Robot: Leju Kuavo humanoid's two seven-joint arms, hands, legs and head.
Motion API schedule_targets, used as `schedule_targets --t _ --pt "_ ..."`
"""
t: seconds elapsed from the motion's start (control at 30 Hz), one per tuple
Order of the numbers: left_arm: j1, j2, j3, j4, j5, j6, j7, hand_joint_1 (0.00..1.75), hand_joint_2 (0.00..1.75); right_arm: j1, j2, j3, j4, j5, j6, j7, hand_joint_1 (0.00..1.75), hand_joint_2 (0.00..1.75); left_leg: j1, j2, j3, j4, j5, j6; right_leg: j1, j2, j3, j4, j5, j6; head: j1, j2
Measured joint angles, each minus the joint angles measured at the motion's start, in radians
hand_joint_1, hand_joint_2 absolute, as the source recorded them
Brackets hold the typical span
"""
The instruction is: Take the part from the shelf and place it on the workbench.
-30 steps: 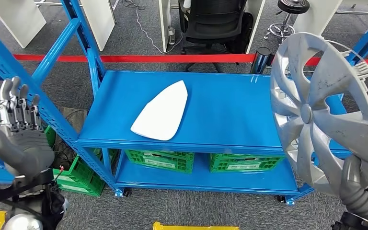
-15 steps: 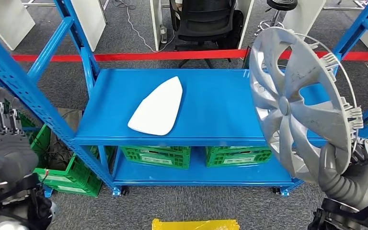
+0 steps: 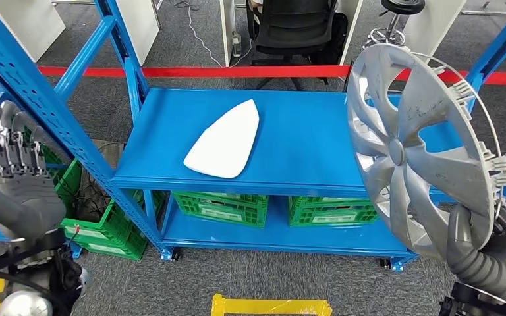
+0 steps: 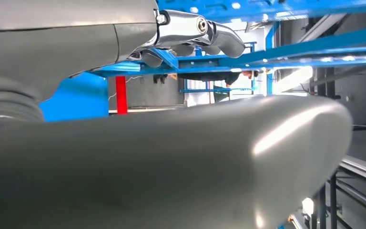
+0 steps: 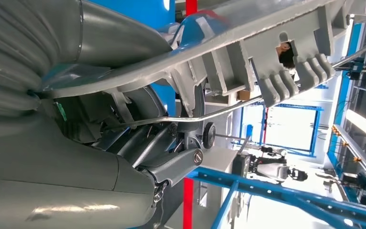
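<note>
While the right hand (image 3: 484, 253) grips it by its lower rim, the silver hubcap (image 3: 415, 155) stands nearly upright at the right of the head view, in front of the right end of the blue shelf (image 3: 303, 141) and clear of its surface. From the right wrist view, the hubcap's ribbed back rim (image 5: 248, 52) and its wire ring run close over the hand, whose fingers (image 5: 171, 167) are folded against it. On the shelf's top board lies a flat white piece (image 3: 226, 140), pointed at its far end, well apart from the hubcap. Green crates (image 3: 223, 208) sit on the lower board. The left hand (image 3: 13, 184) is raised at the left beside a blue shelf post, palm towards the head camera, fingers straight, apart and holding nothing. Behind the shelf runs a red barrier tape (image 3: 237, 71), with a black office chair (image 3: 294, 29) beyond it. Yellow tape (image 3: 270, 307) marks the grey floor nearby.
</note>
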Motion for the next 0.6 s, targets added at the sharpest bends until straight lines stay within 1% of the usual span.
schedule_targets --t 0.03,0.07,0.13,0.17,0.2,0.23,0.27,0.3,0.33,0.37,0.4,0.43,0.5,0.53,0.57,0.6 --pt "0.000 0.001 0.001 0.000 0.000 0.000 0.000 0.00 0.00 0.000 0.000 0.001 0.000 0.000 0.000 0.000 1.75 1.75 0.000 0.000 -0.011 0.020 -0.016 -0.004 -0.002 -0.001 0.000 -0.005 0.005 -0.007 -0.003 0.000" --pt "-0.001 0.001 0.003 0.000 0.000 0.000 -0.001 0.00 0.00 -0.001 0.000 0.001 0.000 0.000 0.000 0.000 1.75 1.75 0.001 0.000 -0.031 0.061 -0.042 -0.007 -0.005 -0.002 0.000 -0.009 0.009 -0.012 -0.007 0.000" --pt "0.000 0.003 0.006 0.000 0.001 0.000 -0.001 0.00 0.00 -0.002 -0.001 0.001 0.000 0.001 0.000 0.000 1.75 1.75 0.003 0.000 -0.086 0.189 -0.105 -0.013 -0.004 -0.002 -0.007 -0.008 0.014 -0.017 -0.018 0.000" --pt "0.000 0.004 0.006 0.001 0.002 0.000 -0.001 0.00 0.00 -0.001 -0.001 0.001 0.000 0.001 0.000 0.001 1.75 1.75 0.004 0.000 -0.109 0.244 -0.123 -0.015 -0.004 -0.002 -0.012 -0.006 0.016 -0.017 -0.022 0.000" --pt "0.000 0.004 0.006 0.001 0.003 -0.001 -0.001 0.00 0.00 -0.001 -0.001 0.002 0.000 0.000 0.000 0.002 1.75 1.75 0.005 0.000 -0.118 0.269 -0.125 -0.015 -0.004 -0.002 -0.015 -0.004 0.017 -0.017 -0.026 0.000" --pt "0.000 0.004 0.006 0.002 0.004 -0.001 -0.001 0.00 0.00 -0.001 -0.001 0.002 0.000 0.000 0.000 0.003 1.75 1.75 0.005 0.000 -0.105 0.251 -0.109 -0.014 -0.004 -0.002 -0.018 -0.002 0.018 -0.016 -0.031 0.000" --pt "0.000 0.004 0.006 0.002 0.004 -0.002 -0.001 0.00 0.00 -0.001 -0.001 0.002 0.000 0.000 0.000 0.003 1.75 1.75 0.005 0.000 -0.075 0.203 -0.082 -0.012 -0.003 -0.002 -0.019 0.000 0.019 -0.015 -0.037 0.000" --pt "0.000 0.004 0.007 0.002 0.005 -0.002 -0.001 0.00 0.00 -0.001 -0.001 0.002 0.000 0.000 0.000 0.003 1.75 1.75 0.005 0.000 -0.035 0.129 -0.056 -0.008 -0.003 -0.001 -0.020 0.001 0.019 -0.013 -0.043 0.000" --pt "-0.001 0.004 0.007 0.002 0.006 -0.003 -0.001 0.00 0.00 -0.002 -0.001 0.002 0.000 0.000 0.000 0.003 1.75 1.75 0.003 0.000 0.003 0.062 -0.040 -0.005 -0.002 0.000 -0.022 0.002 0.021 -0.009 -0.048 0.000" --pt "-0.001 0.004 0.007 0.002 0.007 -0.004 -0.001 0.00 0.00 -0.002 -0.001 0.002 0.000 0.000 0.000 0.003 1.75 1.75 0.001 0.000 0.029 0.017 -0.032 -0.001 -0.001 0.000 -0.024 0.003 0.023 -0.005 -0.051 0.000" --pt "-0.002 0.004 0.007 0.002 0.008 -0.004 -0.001 0.00 0.00 -0.003 -0.001 0.002 0.000 -0.001 0.001 0.003 1.75 1.75 -0.001 -0.001 0.042 -0.008 -0.031 0.003 -0.001 0.000 -0.028 0.003 0.026 0.002 -0.053 0.000" --pt "-0.001 0.004 0.007 0.002 0.009 -0.005 -0.001 0.00 0.00 -0.003 -0.002 0.003 0.000 -0.001 0.001 0.004 1.75 1.75 -0.004 -0.001 0.044 -0.010 -0.030 0.006 -0.001 0.001 -0.031 0.003 0.030 0.009 -0.054 0.000" --pt "-0.001 0.004 0.007 0.002 0.009 -0.006 -0.001 0.00 0.00 -0.004 -0.003 0.003 0.000 -0.003 0.002 0.004 1.75 1.75 -0.003 -0.001 0.043 -0.016 -0.020 0.017 -0.004 0.001 -0.038 0.004 0.032 0.021 -0.054 0.000" --pt "-0.002 0.004 0.007 0.002 0.009 -0.006 -0.001 0.00 0.00 -0.004 -0.004 0.004 0.000 -0.003 0.003 0.004 1.75 1.75 -0.001 -0.001 0.043 -0.021 -0.014 0.023 -0.004 0.001 -0.047 0.016 0.021 0.026 -0.052 0.000" --pt "-0.002 0.004 0.007 0.002 0.009 -0.007 -0.001 0.00 0.00 -0.005 -0.004 0.004 0.000 -0.003 0.004 0.004 1.75 1.75 0.001 0.000 0.042 -0.026 -0.008 0.028 -0.005 0.001 -0.062 0.047 -0.001 0.031 -0.048 0.000" --pt "-0.001 0.004 0.006 0.002 0.009 -0.008 -0.001 0.00 0.00 -0.005 -0.005 0.004 0.000 -0.003 0.004 0.004 1.75 1.75 0.003 0.000 0.039 -0.029 -0.004 0.032 -0.006 0.001 -0.086 0.099 -0.034 0.034 -0.042 0.000"
